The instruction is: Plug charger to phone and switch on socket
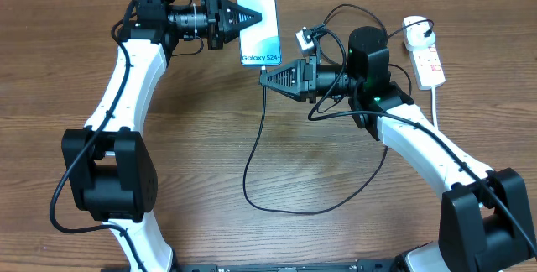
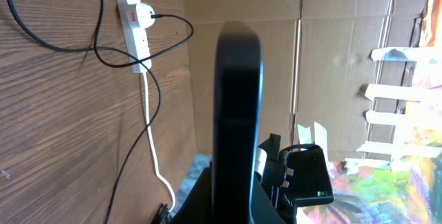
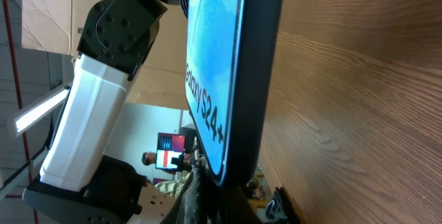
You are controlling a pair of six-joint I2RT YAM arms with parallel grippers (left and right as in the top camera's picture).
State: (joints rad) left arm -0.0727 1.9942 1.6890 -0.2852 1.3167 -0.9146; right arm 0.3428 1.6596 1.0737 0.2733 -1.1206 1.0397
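The phone (image 1: pixel 258 24) faces up, held in the air above the back of the table, its blue screen reading "Galaxy S24+". My left gripper (image 1: pixel 247 18) is shut on its left edge; in the left wrist view the phone (image 2: pixel 238 99) rises edge-on from between the jaws (image 2: pixel 238 189). My right gripper (image 1: pixel 267 76) sits at the phone's bottom end, shut on the charger's plug, whose tip shows just past the fingers. In the right wrist view the phone's (image 3: pixel 214 65) bottom end meets the gripper (image 3: pixel 235 193). The charger cable (image 1: pixel 250 167) loops over the table to a white adapter (image 1: pixel 416 27) on the socket (image 1: pixel 428 60).
The socket's thick white cord (image 1: pixel 435 104) runs toward the front along the right side. The black cable's loop (image 1: pixel 294 209) lies across the middle of the table. A cardboard wall (image 2: pixel 311 65) stands behind the table. The socket (image 2: pixel 132 16) shows in the left wrist view too.
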